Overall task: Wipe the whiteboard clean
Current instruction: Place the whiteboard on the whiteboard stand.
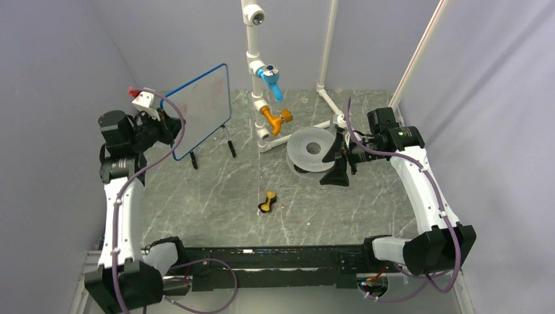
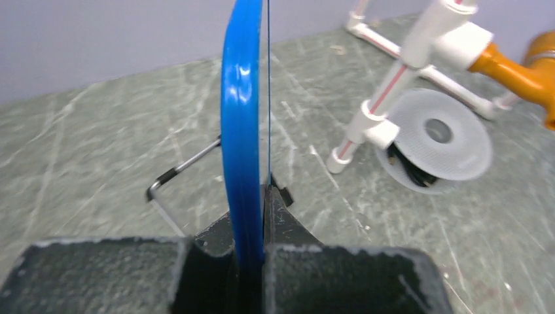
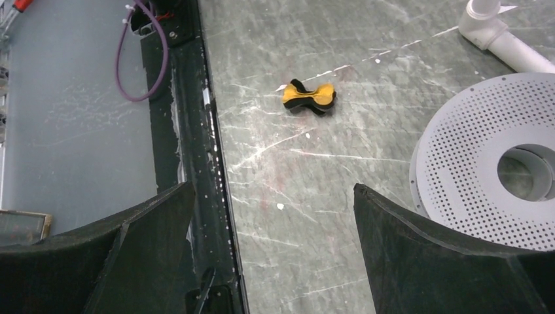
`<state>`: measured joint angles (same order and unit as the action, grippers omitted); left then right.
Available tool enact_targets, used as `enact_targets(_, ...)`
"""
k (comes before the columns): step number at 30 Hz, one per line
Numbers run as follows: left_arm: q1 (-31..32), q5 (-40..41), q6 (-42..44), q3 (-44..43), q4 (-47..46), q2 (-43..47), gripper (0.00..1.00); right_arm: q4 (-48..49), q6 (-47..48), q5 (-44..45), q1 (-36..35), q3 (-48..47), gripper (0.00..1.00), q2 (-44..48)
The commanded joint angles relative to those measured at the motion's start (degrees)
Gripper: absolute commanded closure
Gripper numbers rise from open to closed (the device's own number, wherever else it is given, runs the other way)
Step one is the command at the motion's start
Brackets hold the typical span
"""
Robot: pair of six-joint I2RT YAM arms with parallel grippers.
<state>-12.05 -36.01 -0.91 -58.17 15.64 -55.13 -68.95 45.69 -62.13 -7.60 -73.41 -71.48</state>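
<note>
The whiteboard [image 1: 199, 108], white with a thin blue frame and faint pink smears, is held upright at the back left by my left gripper. My left gripper [image 1: 171, 128] is shut on its left edge. In the left wrist view the blue frame [image 2: 241, 118] runs edge-on straight up from between the jaws of the left gripper [image 2: 254, 212], and the wire stand [image 2: 175, 173] shows behind it. My right gripper [image 1: 338, 162] hovers open beside the grey disc, far from the board. In the right wrist view the right gripper [image 3: 271, 203] has the table, its dark edge rail and a small yellow-and-black piece in view beyond its open fingers.
A small yellow-and-black piece [image 1: 266, 202] [image 3: 309, 96] lies mid-table. A round grey perforated disc [image 1: 313, 149] [image 3: 484, 190] [image 2: 440, 140] sits right of centre. White pipework [image 1: 256, 78] with a blue valve [image 1: 271, 80] and an orange valve [image 1: 276, 120] rises behind it.
</note>
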Motion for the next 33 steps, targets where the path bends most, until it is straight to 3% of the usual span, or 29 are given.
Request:
enact_targets(1, -2.8, -26.2, -0.6, -3.1, -15.1, -5.2, 1.0, 0.5, 2.5, -2.4, -1.5, 0.6, 0.08, -0.6)
enact_targets(6, -5.1, -30.3, 4.8, -3.8, -13.8, -12.5, 1.0, 0.7, 2.6, -1.7, -2.6, 0.9, 0.08, -1.1)
enact_targets(13, -7.7, -37.1, 4.9, -4.8, -23.0, -24.0, 1.0, -0.1, 3.9, -1.7, -2.9, 1.0, 0.08, -1.4)
enact_targets(18, -9.9, -41.3, 6.5, -8.2, -22.8, -32.1, 1.0, -0.5, 4.5, -2.0, -3.0, 1.1, 0.08, -1.2)
enact_targets(23, -12.4, -45.7, 3.2, -7.3, -32.5, -36.1, 1.0, -1.9, 5.9, -2.2, -3.1, 0.8, 0.08, -1.7)
enact_targets(26, -13.0, -46.6, 12.6, -11.1, -23.2, -38.8, 1.0, -3.1, 7.0, -2.8, -3.1, 0.4, 0.08, -1.9)
enact_targets(29, -12.8, -49.4, 29.5, -17.4, -3.4, -42.2, 1.0, -3.1, 7.1, -2.9, -3.2, 0.3, 0.08, -1.9)
enact_targets(33, -13.0, -51.6, 35.2, -20.6, 3.7, -45.5, 1.0, -3.3, 7.3, -3.0, -3.5, 0.2, 0.08, -2.2)
